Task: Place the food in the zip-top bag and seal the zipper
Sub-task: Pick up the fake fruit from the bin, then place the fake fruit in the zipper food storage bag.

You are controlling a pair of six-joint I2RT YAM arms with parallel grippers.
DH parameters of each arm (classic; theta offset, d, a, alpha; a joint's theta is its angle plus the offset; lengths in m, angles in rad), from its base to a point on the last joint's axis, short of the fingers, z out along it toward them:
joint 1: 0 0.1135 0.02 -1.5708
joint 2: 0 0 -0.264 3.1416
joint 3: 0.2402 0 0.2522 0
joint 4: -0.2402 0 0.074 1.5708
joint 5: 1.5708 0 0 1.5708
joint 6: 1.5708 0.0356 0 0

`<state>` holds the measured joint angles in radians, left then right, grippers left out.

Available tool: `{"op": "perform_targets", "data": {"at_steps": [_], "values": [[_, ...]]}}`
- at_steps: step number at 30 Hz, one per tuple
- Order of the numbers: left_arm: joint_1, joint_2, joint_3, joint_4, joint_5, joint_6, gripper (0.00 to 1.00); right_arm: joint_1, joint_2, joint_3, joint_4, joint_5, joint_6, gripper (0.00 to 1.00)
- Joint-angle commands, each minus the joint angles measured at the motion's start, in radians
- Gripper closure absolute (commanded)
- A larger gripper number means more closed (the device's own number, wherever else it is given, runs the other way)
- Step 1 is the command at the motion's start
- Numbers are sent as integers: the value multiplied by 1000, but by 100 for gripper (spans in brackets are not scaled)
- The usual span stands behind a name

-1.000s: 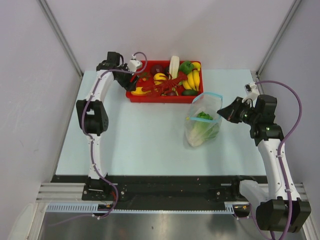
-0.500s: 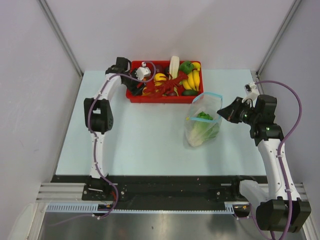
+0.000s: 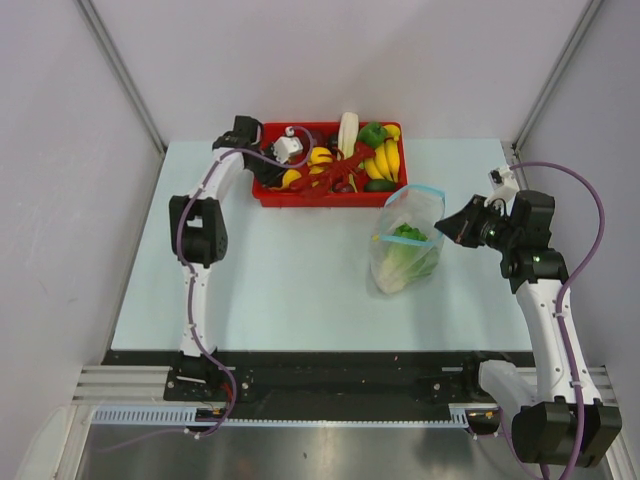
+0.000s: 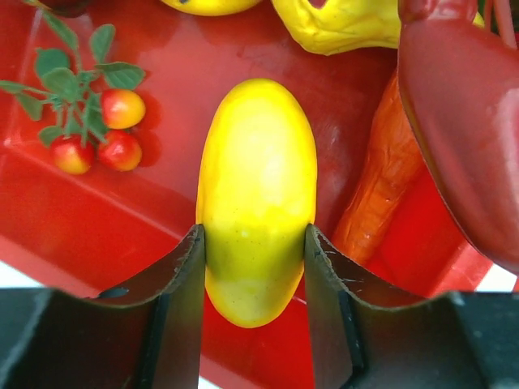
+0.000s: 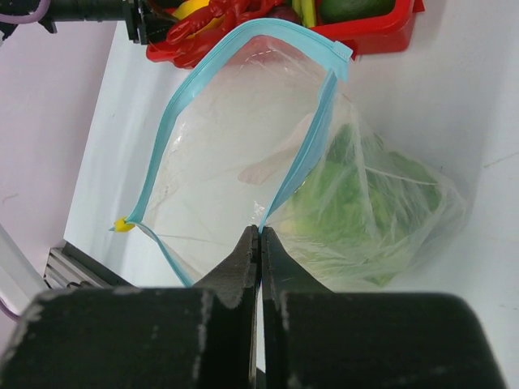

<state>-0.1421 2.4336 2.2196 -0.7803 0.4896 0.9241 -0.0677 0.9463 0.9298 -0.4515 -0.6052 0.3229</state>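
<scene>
The red tray (image 3: 300, 197) at the back holds the toy food. My left gripper (image 3: 284, 170) is down in its left part, and in the left wrist view its jaws (image 4: 254, 235) press both sides of a yellow fruit (image 4: 258, 186). The clear zip-top bag (image 3: 408, 245) stands right of centre with a green-and-white cabbage (image 5: 365, 211) inside. My right gripper (image 3: 443, 227) is shut on the blue zipper (image 5: 304, 154) at the bag's (image 5: 235, 154) mouth edge and holds the mouth open; the right wrist view shows its jaws (image 5: 260, 231) pinched together.
The tray also holds bananas (image 3: 385, 158), a green pepper (image 3: 373, 133), a white piece (image 3: 348, 130) and a red lobster (image 3: 335, 175). Beside the yellow fruit lie a sprig of cherry tomatoes (image 4: 97, 134) and an orange carrot (image 4: 381, 178).
My left gripper moved right from the tray's left end into the tray and now sits around the yellow fruit. The right arm and the bag have not moved.
</scene>
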Motion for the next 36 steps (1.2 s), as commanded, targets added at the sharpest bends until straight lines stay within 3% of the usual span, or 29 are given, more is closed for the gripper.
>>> {"op": "perform_targets", "data": {"at_steps": [1,10,13,15,20,24,27,30,36], "values": [[-4,-154,-9,59,-28,-31,69,3,-20,14,14,-1,-22,100],[-4,-277,-14,113,-207,-103,73,6,-24,4,60,-27,4,100],[-16,-352,9,96,-133,-216,75,6,-26,4,69,-33,15,100],[-43,-404,67,52,-10,-307,75,8,-26,3,79,-34,21,100],[-290,-490,109,-108,43,-471,73,8,-32,0,91,-41,31,100],[-428,-539,2,-50,111,-739,73,11,-38,-6,100,-41,38,100],[-508,-539,-69,13,116,-835,72,12,-46,-12,100,-41,42,100],[-557,-519,-132,62,151,-898,72,11,-61,-14,94,-41,41,100],[-628,-466,-198,35,103,-846,65,9,-92,-22,77,-38,38,100]]}}
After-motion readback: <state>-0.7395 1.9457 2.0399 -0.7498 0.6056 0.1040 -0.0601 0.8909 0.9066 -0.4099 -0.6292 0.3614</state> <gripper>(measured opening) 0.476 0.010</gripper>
